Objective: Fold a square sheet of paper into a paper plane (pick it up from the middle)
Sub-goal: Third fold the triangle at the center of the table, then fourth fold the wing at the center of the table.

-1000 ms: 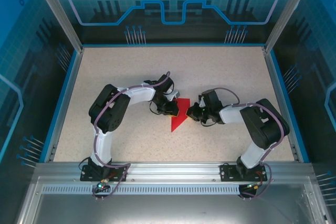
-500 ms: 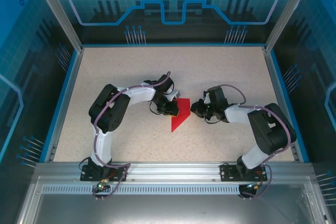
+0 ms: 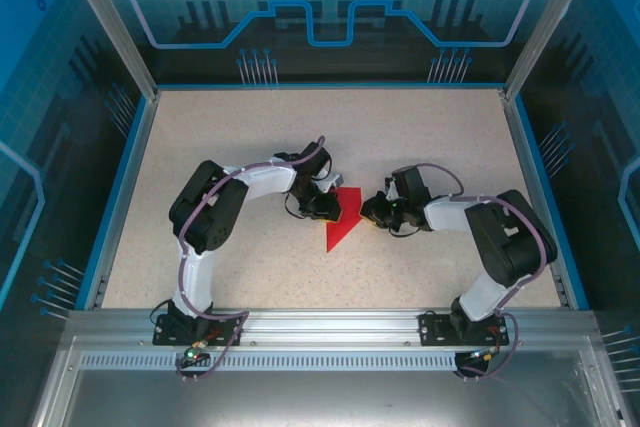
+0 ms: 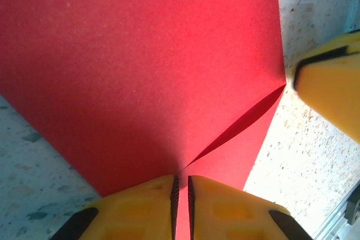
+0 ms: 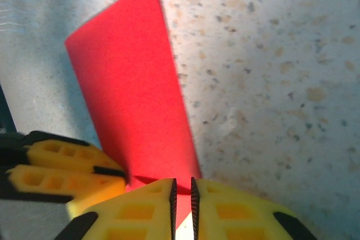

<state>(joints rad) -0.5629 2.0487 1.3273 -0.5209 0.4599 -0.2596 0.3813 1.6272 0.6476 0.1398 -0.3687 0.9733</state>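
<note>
Okay, the square sheet of paper (image 3: pixel 340 223) is already folded into a red wedge. It lies flat on the table (image 3: pixel 250 137) at frame centre in the top view, wide end up, point toward the lower edge. In the left wrist view red fills the upper two thirds, and one loose flap lifts along a diagonal crease right of centre. The left gripper (image 4: pixel 181 181) sits at the bottom edge of that view, jaws pressed almost together with only a thin slit. Red paper runs into the slit, but it is not pinching the sheet. The right gripper (image 5: pixel 181 184) sits at the bottom of its own view, jaws likewise a thin slit apart with the paper's edge at the slit; can't tell whether it actually clamps. The top view puts both grippers at the wedge's upper part, the left one on its left edge, the right one at its right edge.
</note>
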